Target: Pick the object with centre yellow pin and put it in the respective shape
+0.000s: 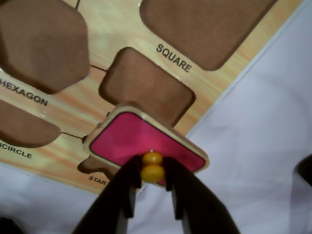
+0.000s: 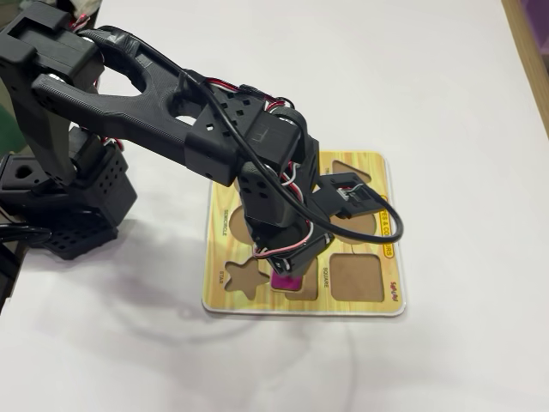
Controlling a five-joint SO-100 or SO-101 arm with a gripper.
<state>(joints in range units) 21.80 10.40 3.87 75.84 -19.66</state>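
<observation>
In the wrist view my gripper (image 1: 152,168) is shut on the yellow pin (image 1: 152,165) of a pink, wood-rimmed piece (image 1: 141,139) with four rounded corners. The piece hangs tilted just above the wooden shape board (image 1: 117,29), over the board's near edge, partly covering the small four-sided recess (image 1: 146,85) and the star recess (image 1: 92,165). In the fixed view the gripper (image 2: 287,270) is low over the board's front edge (image 2: 300,307), with only a sliver of the pink piece (image 2: 285,281) showing beneath it.
The board has empty recesses: a large square (image 1: 209,27), a hexagon (image 1: 39,44), a semicircle (image 1: 24,127). In the fixed view a star recess (image 2: 239,276) and a square recess (image 2: 356,276) flank the gripper. The board lies on a white table (image 2: 446,129); the arm's base (image 2: 60,189) stands at left.
</observation>
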